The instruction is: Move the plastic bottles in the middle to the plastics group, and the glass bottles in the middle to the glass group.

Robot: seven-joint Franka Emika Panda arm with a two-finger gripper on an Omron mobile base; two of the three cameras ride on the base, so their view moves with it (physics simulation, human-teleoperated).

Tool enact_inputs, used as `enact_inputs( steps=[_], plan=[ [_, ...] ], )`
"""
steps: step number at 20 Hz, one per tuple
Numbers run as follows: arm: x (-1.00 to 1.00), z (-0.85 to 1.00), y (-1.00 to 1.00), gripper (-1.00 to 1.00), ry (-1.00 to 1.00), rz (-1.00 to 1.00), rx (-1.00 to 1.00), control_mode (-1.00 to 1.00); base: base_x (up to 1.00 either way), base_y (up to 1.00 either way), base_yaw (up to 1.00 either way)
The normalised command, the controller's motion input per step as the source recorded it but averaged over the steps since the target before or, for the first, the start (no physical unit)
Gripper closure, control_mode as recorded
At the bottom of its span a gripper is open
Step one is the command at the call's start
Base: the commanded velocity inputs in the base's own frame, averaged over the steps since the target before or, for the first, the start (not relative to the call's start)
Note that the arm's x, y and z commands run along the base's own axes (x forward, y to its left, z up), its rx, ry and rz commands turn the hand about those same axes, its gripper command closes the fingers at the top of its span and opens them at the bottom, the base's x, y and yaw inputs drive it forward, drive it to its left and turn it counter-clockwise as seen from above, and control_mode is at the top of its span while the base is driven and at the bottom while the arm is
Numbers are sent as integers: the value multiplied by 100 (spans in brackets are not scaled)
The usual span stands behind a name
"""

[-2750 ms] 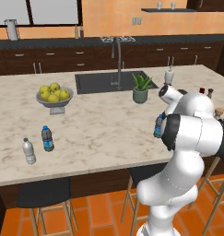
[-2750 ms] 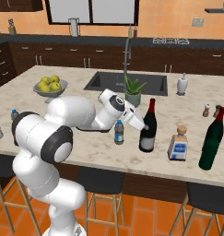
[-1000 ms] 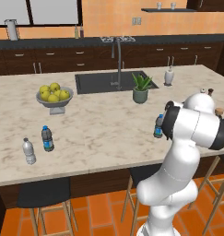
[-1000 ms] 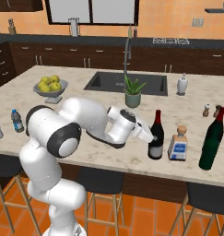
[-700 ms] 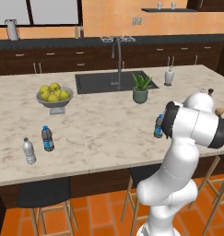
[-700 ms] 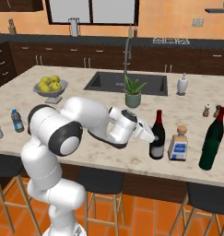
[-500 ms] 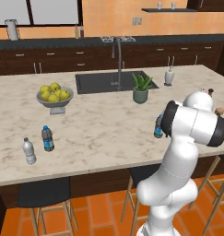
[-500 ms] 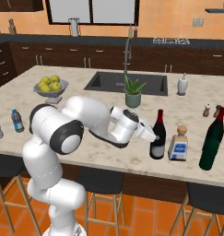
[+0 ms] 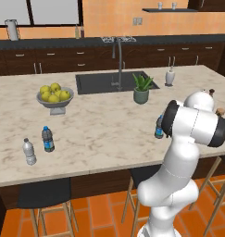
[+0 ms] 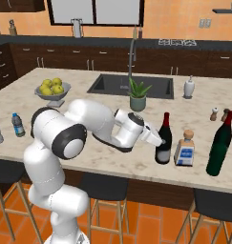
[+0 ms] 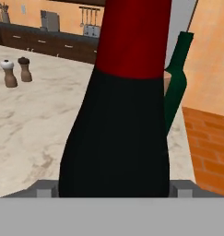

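My gripper (image 10: pixel 158 139) is shut on the tall dark wine bottle (image 10: pixel 163 142) with a reddish top, held upright at the counter's near right. In the hand view this wine bottle (image 11: pixel 117 120) stands between the fingertips (image 11: pixel 43 188) of my gripper (image 11: pixel 112 190). The squat pale bottle (image 10: pixel 185 149) stands just right of it. Further right is the glass group's dark green bottle (image 10: pixel 219 144), seen behind the wine bottle (image 11: pixel 177 85). The middle blue-capped plastic bottle (image 9: pixel 159 127) peeks out from behind my arm. The plastics group, a clear bottle (image 9: pixel 29 152) and a blue-labelled one (image 9: pixel 47 139), is far left.
A fruit bowl (image 9: pixel 55 96), a sink (image 9: pixel 109 82), a potted plant (image 10: pixel 137 96) and a soap dispenser (image 10: pixel 189 87) sit further back. Salt and pepper shakers (image 10: pixel 219 115) stand behind the glass bottles. The counter's front edge runs just below the bottles, with stools (image 10: pixel 104 189) under it.
My arm left the small plastic bottle, closed on the wine bottle and carried it right, nearer the squat bottle. Over the last second it crept only slightly further right.
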Motion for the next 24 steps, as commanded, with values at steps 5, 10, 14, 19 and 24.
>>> enact_inputs(
  steps=[5,10,14,19,24],
  plan=[
    [-4,0,0,-100,-7,0,0,-100,0,0,0],
    [-21,15,0,-100,-9,0,0,-100,0,0,0],
    [-22,63,16,-100,-1,0,-3,-100,0,0,0],
    [0,100,51,-100,0,0,-9,-100,0,0,0],
    [0,100,40,-100,2,-2,-3,-100,0,0,0]
  ],
)
